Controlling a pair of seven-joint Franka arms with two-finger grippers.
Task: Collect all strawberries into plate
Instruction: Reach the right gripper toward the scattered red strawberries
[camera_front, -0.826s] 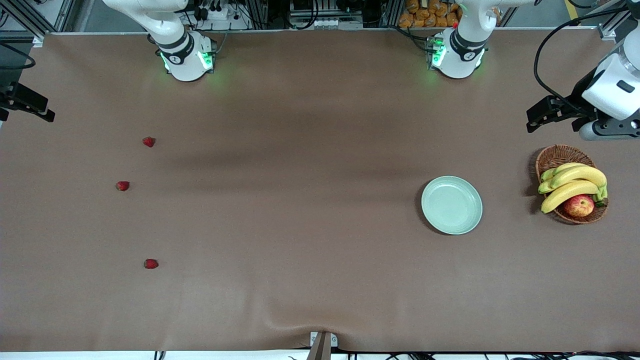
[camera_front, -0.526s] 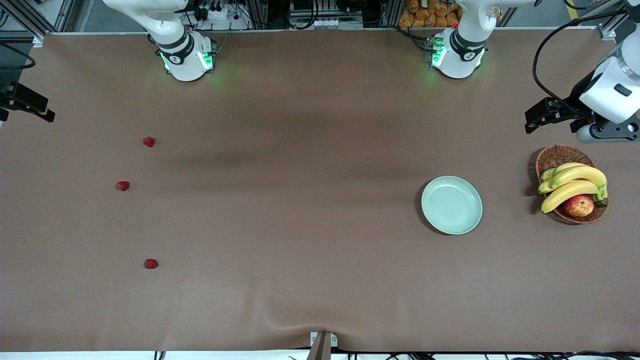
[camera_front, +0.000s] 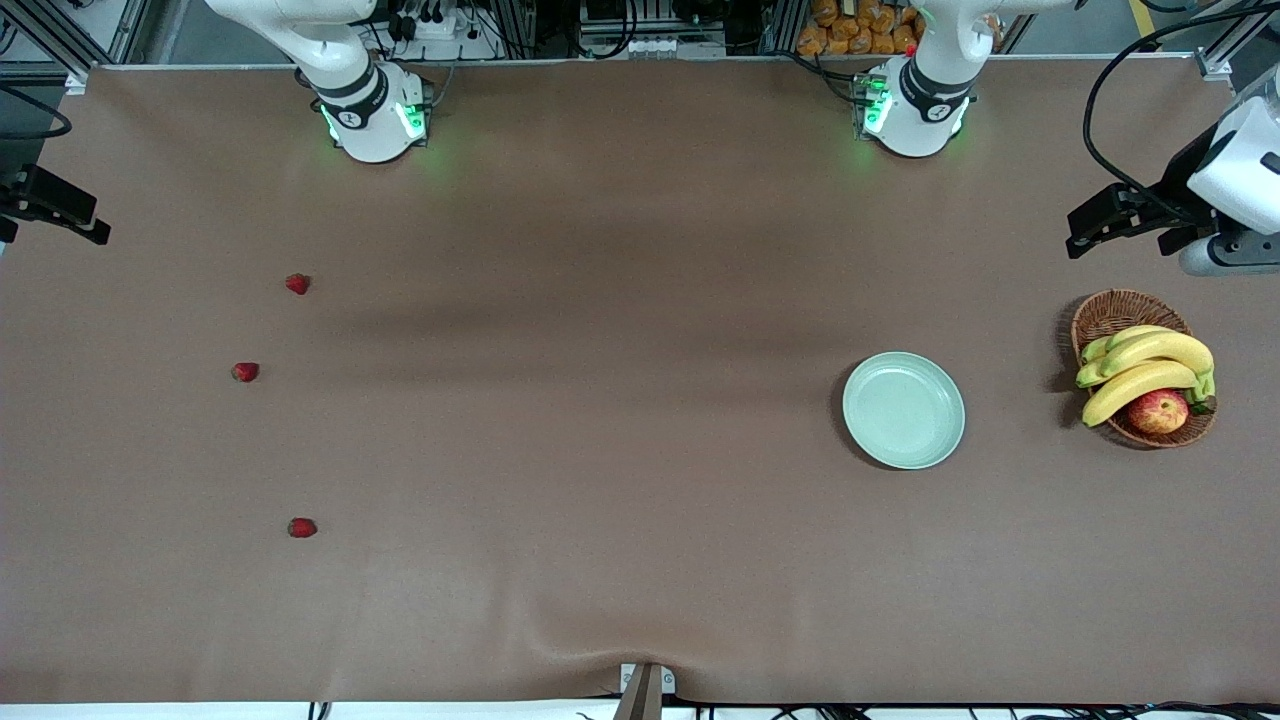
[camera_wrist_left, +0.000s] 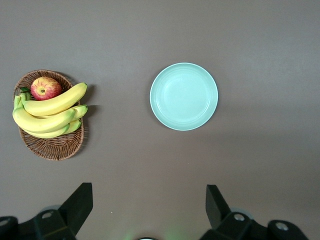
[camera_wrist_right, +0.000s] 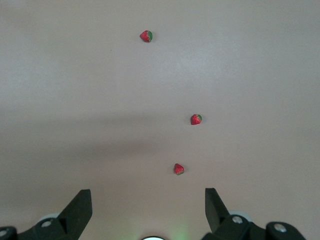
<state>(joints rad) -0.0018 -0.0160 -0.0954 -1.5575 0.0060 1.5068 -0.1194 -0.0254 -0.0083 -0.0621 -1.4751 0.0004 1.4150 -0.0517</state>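
Three strawberries lie apart on the brown table toward the right arm's end: one (camera_front: 297, 284), one (camera_front: 245, 372) and one (camera_front: 302, 527) nearest the front camera. All three show in the right wrist view (camera_wrist_right: 179, 169), (camera_wrist_right: 196, 119), (camera_wrist_right: 146, 36). The mint-green plate (camera_front: 903, 410) is empty toward the left arm's end and shows in the left wrist view (camera_wrist_left: 184, 96). My left gripper (camera_wrist_left: 148, 190) is open and empty, high over the table beside the basket. My right gripper (camera_wrist_right: 147, 192) is open and empty, high over the table beside the strawberries.
A wicker basket (camera_front: 1112, 312) with bananas (camera_front: 1145, 368) and an apple (camera_front: 1158, 411) stands beside the plate at the left arm's end. The left arm's hand (camera_front: 1105, 218) and the right arm's hand (camera_front: 55, 205) show at the edges of the front view.
The left arm's hand has shifted a little toward its end of the table. The right arm, strawberries and plate have not moved.
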